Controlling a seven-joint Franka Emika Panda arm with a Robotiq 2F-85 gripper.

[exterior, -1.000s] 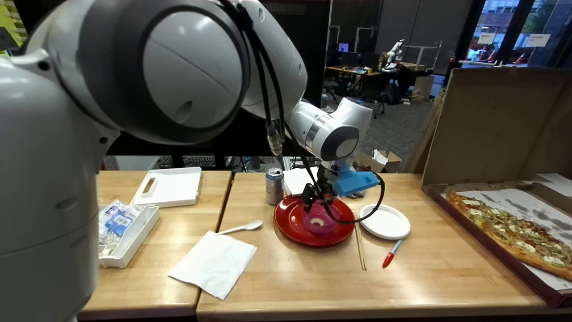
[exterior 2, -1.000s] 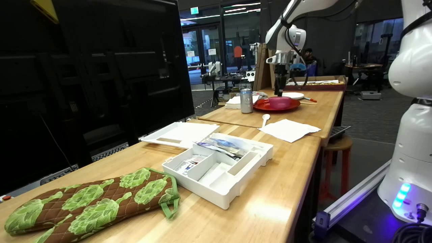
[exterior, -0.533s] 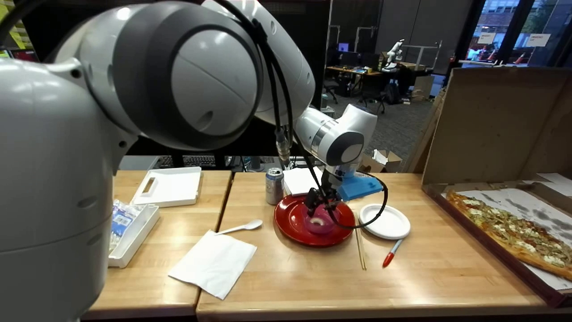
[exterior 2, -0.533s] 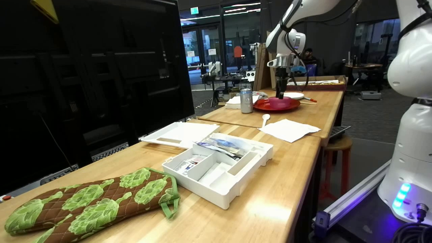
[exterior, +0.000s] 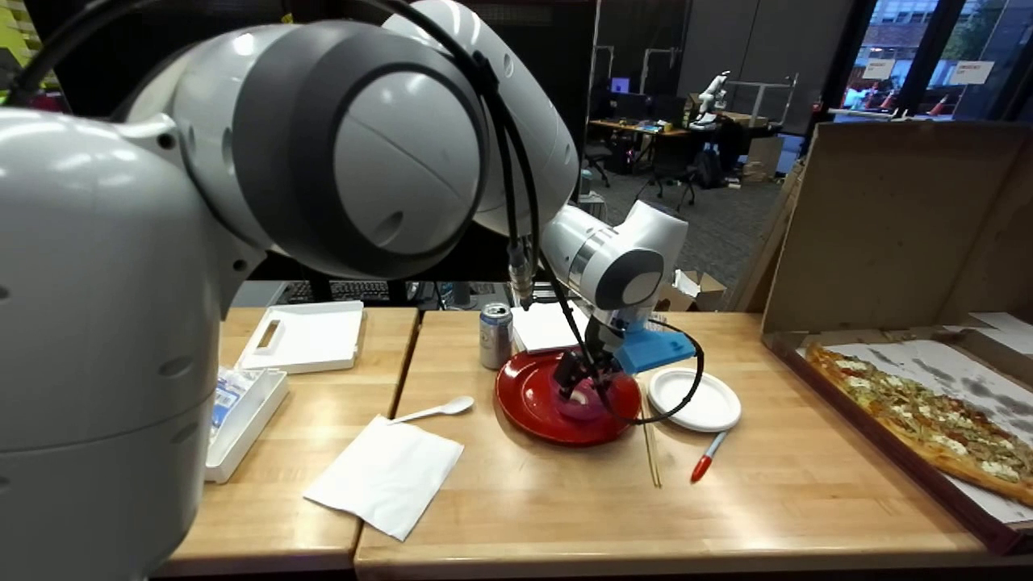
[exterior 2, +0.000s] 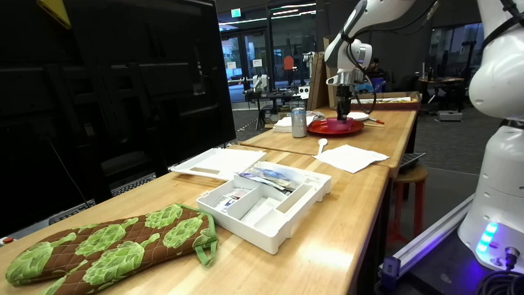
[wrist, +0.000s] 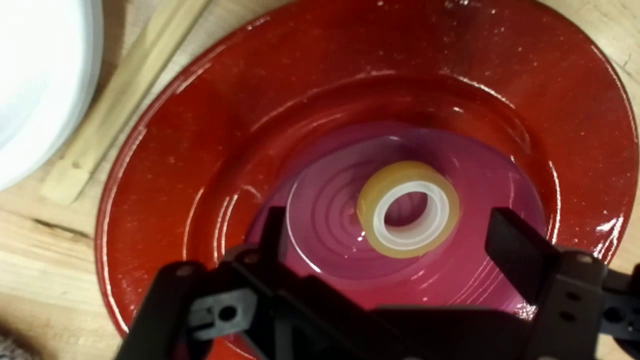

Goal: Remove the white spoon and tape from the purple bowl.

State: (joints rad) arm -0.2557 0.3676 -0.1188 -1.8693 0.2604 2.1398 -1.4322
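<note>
One napkin (exterior: pixel 387 476) is noted at left, the spoon (exterior: pixel 453 406) beside it, handle tip at its edge. Next, tape (wrist: pixel 432 222) is seen inside the bowl (wrist: pixel 480 175), set on a red plate (exterior: pixel 524 399); the gripper (wrist: pixel 387 225) is sighted there, fingers (wrist: pixel 520 250) spread either side of the tape. Then a white plate (exterior: pixel 710 407) is logged.
</note>
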